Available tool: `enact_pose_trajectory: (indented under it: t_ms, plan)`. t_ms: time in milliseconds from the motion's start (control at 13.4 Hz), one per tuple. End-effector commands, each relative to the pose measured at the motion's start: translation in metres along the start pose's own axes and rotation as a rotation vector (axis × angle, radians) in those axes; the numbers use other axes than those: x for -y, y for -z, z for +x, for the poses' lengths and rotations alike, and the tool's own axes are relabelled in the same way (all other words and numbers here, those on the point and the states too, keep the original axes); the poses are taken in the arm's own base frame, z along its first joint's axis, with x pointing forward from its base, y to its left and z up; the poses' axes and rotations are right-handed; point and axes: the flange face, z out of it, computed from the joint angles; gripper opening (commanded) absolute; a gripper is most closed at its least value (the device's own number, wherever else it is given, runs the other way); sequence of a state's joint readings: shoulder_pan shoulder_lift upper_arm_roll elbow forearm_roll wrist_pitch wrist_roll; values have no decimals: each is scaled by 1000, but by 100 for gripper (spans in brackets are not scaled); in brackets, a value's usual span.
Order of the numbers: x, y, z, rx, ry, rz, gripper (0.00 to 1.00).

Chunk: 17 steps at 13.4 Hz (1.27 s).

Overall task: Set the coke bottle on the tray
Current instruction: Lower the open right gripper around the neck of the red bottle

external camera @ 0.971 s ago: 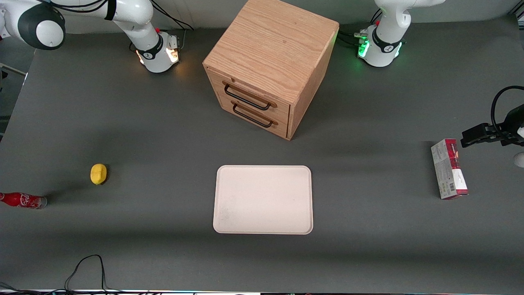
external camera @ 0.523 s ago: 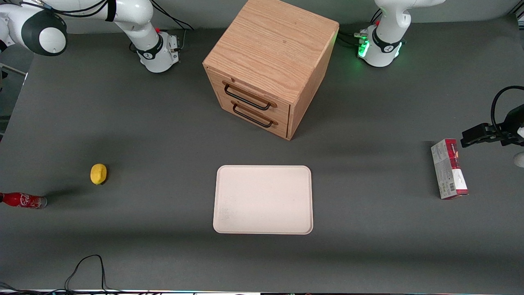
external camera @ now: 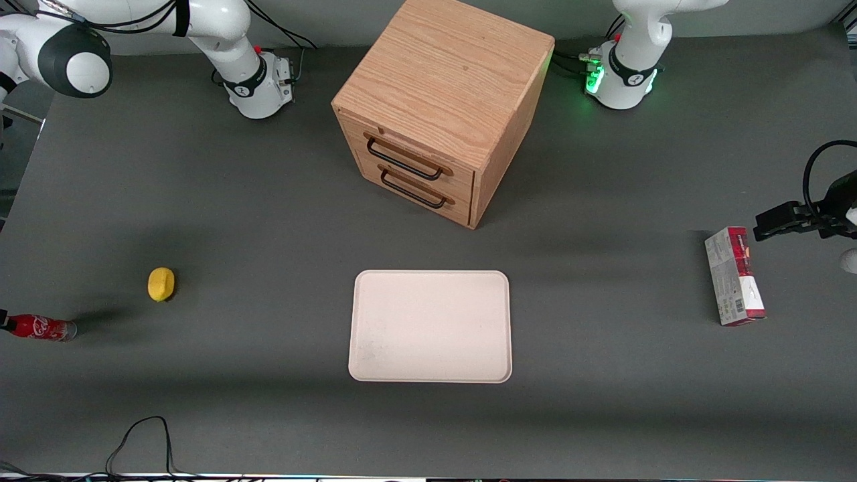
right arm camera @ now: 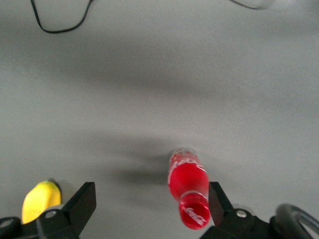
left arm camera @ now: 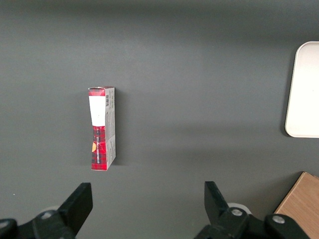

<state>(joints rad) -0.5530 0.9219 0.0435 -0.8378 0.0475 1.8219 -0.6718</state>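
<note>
Right arm's elbow joint has shifted slightly toward table centre and lower in the front view. Gripper now above the bottle, fingers spread; black part covers bottle's cap end.

The front camera is looking steeply down from high up, taking in the whole dark grey table with the oak two-drawer cabinet facing it. The right wrist camera is hanging above the table, gazing down past the gripper, whose black fingers are standing spread; the small red-labelled coke bottle is sitting between them, the yellow lemon just outside one finger. Both are showing in the front view too. The left wrist camera is sharing the red-and-grey carton and the cream-white tray.
</note>
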Motion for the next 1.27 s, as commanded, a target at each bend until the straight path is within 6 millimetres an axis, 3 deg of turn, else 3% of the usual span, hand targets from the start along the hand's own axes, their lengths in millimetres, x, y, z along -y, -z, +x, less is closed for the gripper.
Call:
enact_pose_trajectory:
  t_ms: [0,598,822,1046,1121,1195]
  plan:
    - [-13,1,-5,-23,46,-5,100]
    - [-33,-41,-20,-7,34,10,100]
    - [-33,-45,-20,-5,41,12,98]
    - [-33,-44,-20,-3,90,14,53]
    - [-33,-44,-21,0,90,13,33]
    - [-33,-44,-21,1,90,14,26]
